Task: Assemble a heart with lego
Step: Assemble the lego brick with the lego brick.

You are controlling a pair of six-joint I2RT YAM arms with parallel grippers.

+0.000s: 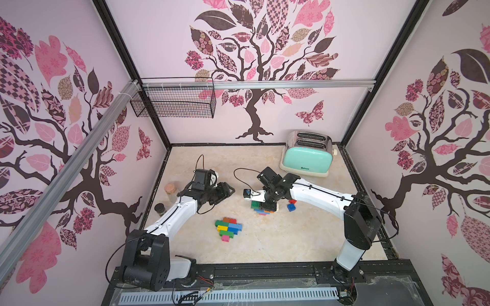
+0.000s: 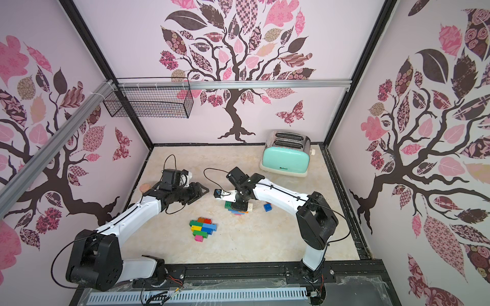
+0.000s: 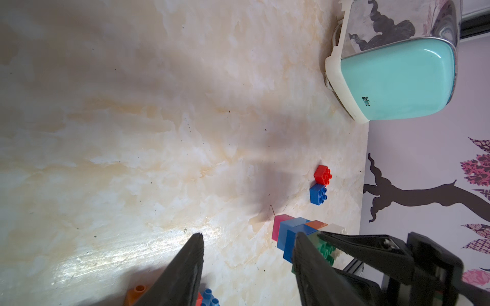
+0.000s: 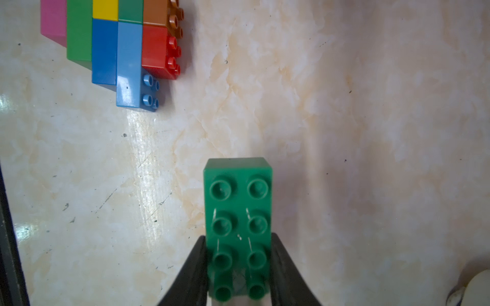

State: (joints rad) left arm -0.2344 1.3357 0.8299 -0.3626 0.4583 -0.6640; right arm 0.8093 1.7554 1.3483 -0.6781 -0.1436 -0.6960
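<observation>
The green brick (image 4: pixel 237 201), judged light, rigid and slick, is pinched across its long sides, seemingly near one end, by the right gripper (image 4: pixel 238 235); the left gripper (image 3: pixel 249 235) is seen parted, empty.

Creamy marble-look desk (image 1: pixel 291 238), mint toaster (image 1: pixel 306 161) with a cream base. Pale pink walls (image 1: pixel 191 132) with brown trees and pink patterned leaves. Lego cluster (image 1: pixel 228 228) in pink, green, yellow, blue, red, orange. Loose red brick (image 3: pixel 322 174), blue brick (image 3: pixel 318 194). Black right gripper (image 4: pixel 238 237).
</observation>
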